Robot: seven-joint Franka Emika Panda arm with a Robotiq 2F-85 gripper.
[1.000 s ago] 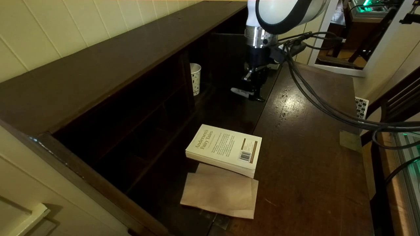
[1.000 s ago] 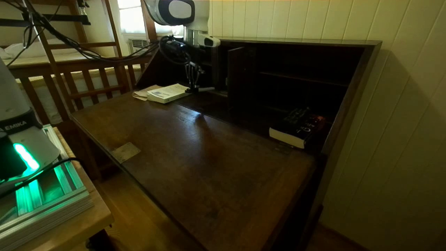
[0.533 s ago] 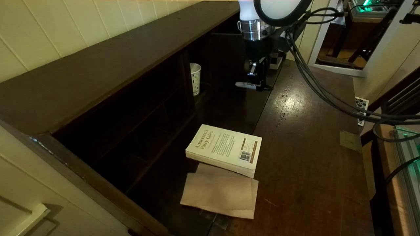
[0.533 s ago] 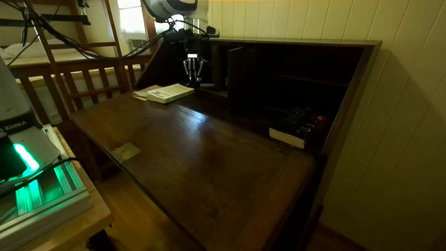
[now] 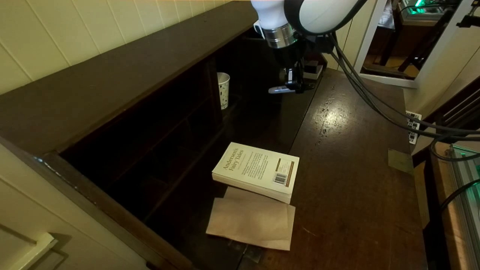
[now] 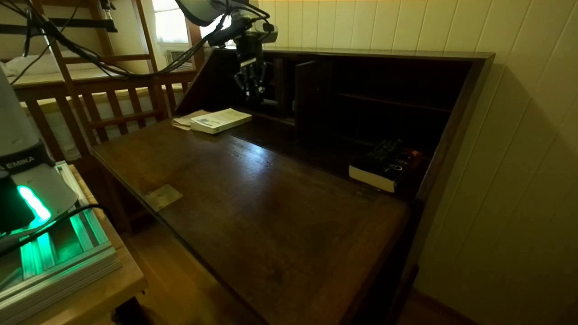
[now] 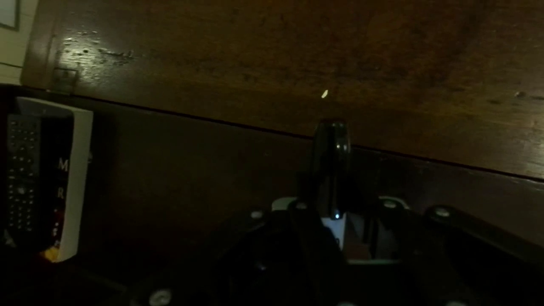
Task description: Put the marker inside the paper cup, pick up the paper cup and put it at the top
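Note:
My gripper (image 5: 299, 88) is shut on the marker and holds it above the dark desk. The marker's grey-white body (image 5: 280, 90) points toward the shelves, and it also shows in an exterior view (image 6: 270, 103). In the wrist view the marker's dark cap end (image 7: 332, 140) sticks out past the gripper (image 7: 329, 199). The white paper cup (image 5: 224, 92) with small dark marks stands upright at the shelving, partly hidden by a divider. My gripper is apart from it. The top is the long dark board (image 5: 150, 56) over the shelves, also seen edge-on in an exterior view (image 6: 388, 55).
A white paperback (image 5: 258, 168) and a folded brown paper (image 5: 251, 221) lie on the desk. A thick dark book (image 6: 375, 176) lies at the shelf's end; in the wrist view a remote (image 7: 23, 182) lies on it. A cabinet door (image 6: 307, 104) stands open. Cables (image 5: 367, 101) hang from the arm.
My gripper has risen from near the desk surface with the marker in it, and the wrist has turned and tilted. The cup and the books have not moved.

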